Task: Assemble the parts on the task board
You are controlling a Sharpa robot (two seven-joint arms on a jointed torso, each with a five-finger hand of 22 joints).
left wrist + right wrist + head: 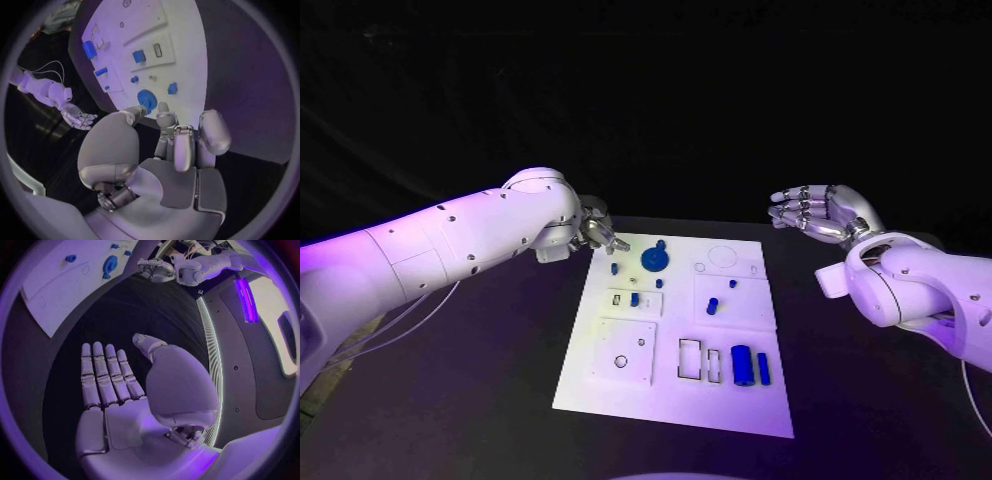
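Observation:
The white task board point(733, 400) lies in the middle of the black table. On its far end sits a round blue disc point(655, 259) with small blue pieces point(615, 268) near it. Two blue cylinders point(743, 365) lie side by side at the near right. My left hand point(599, 232) hovers at the board's far left corner, fingers loosely bent and apart, holding nothing; the left wrist view shows the hand point(172, 145) just short of the disc point(147, 99). My right hand point(822, 213) is raised beyond the board's far right corner, its fingers point(103, 375) straight and its palm empty.
Shallow square and slot recesses point(622, 350) mark the board's near half. Bare black table point(459, 400) lies on both sides of the board. A thin cable point(408, 320) hangs under my left arm.

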